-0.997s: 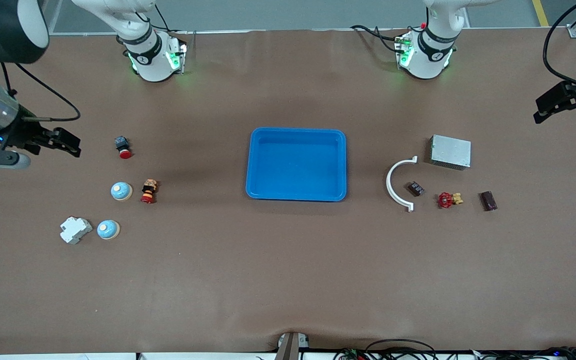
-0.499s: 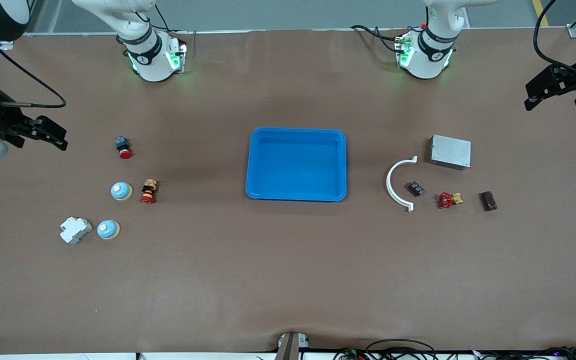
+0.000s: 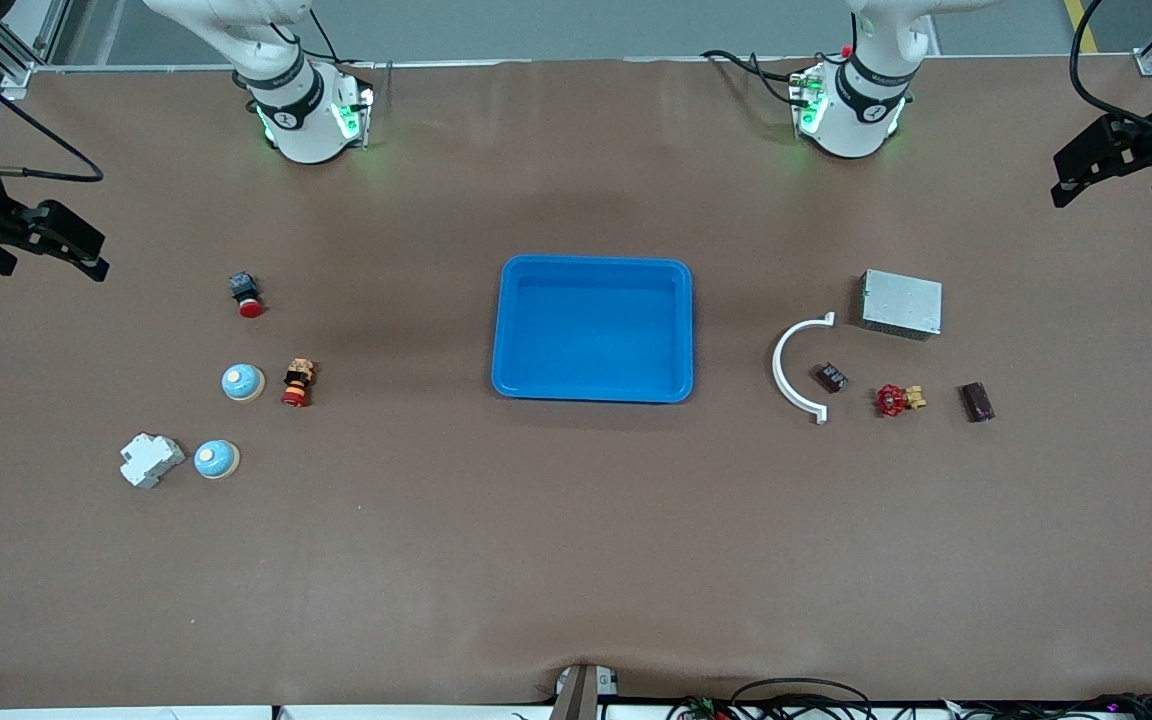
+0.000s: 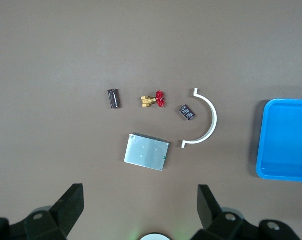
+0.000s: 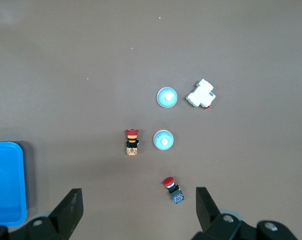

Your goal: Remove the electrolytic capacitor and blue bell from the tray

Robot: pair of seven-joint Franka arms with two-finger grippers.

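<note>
The capacitor [image 3: 977,401], a small dark cylinder, lies on the table toward the left arm's end; it also shows in the left wrist view [image 4: 113,98]. Two blue dome bells lie toward the right arm's end, one [image 3: 242,382] beside a red-and-yellow button, the other [image 3: 216,459] beside a white breaker. Both show in the right wrist view [image 5: 163,140] [image 5: 166,97]. My left gripper [image 3: 1106,165] [image 4: 140,210] is open and empty, high over its end of the table. My right gripper [image 3: 76,250] [image 5: 137,210] is open and empty, high over its end.
A blue tray [image 3: 596,262] sits mid-table. Near the capacitor lie a red valve [image 3: 897,400], a small black part [image 3: 830,377], a white arc [image 3: 792,370] and a metal box [image 3: 901,303]. Near the bells lie a red push button [image 3: 248,296], a red-and-yellow button [image 3: 297,383] and a white breaker [image 3: 150,459].
My right gripper has risen and my left has shifted only slightly, both still open and empty. Nothing on the table has moved.
</note>
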